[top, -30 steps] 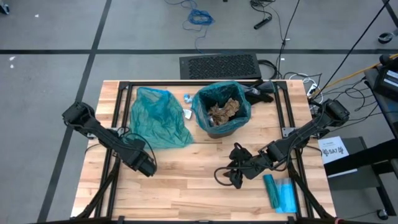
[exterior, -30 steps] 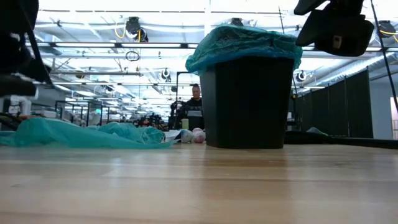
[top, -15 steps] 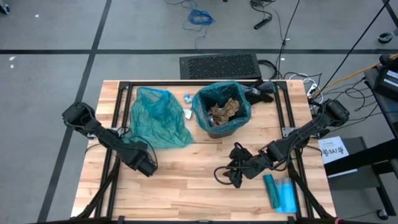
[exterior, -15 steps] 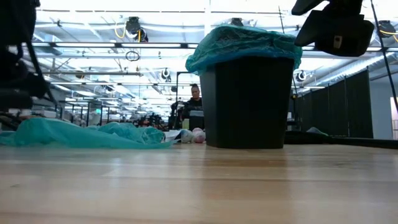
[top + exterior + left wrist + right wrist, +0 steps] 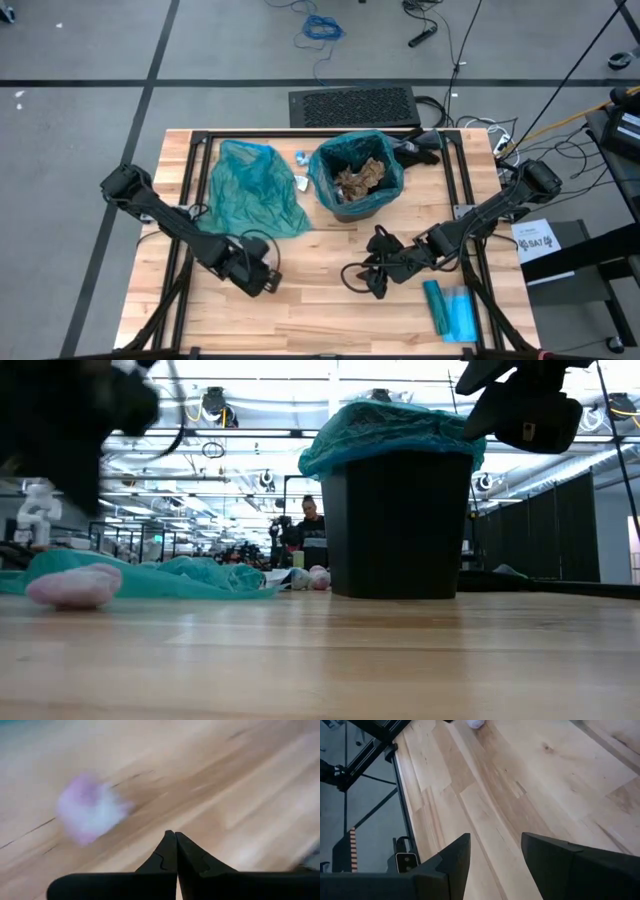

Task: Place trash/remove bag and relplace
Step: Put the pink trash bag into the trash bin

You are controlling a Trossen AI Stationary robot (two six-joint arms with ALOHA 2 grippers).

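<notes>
The trash wad (image 5: 90,810), pinkish-white, lies loose on the bench (image 5: 310,300) at the low view's lower left. The left gripper (image 5: 175,851) has just clenched its jaws on nothing, so the wad was missed. The right gripper (image 5: 495,855) hangs released, lower centre-right of the high view.

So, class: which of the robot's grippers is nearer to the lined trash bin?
The right gripper is nearer, sitting just in front of the trash bin, slightly to its right. The left gripper is farther, in front and well to the bin's left.
</notes>
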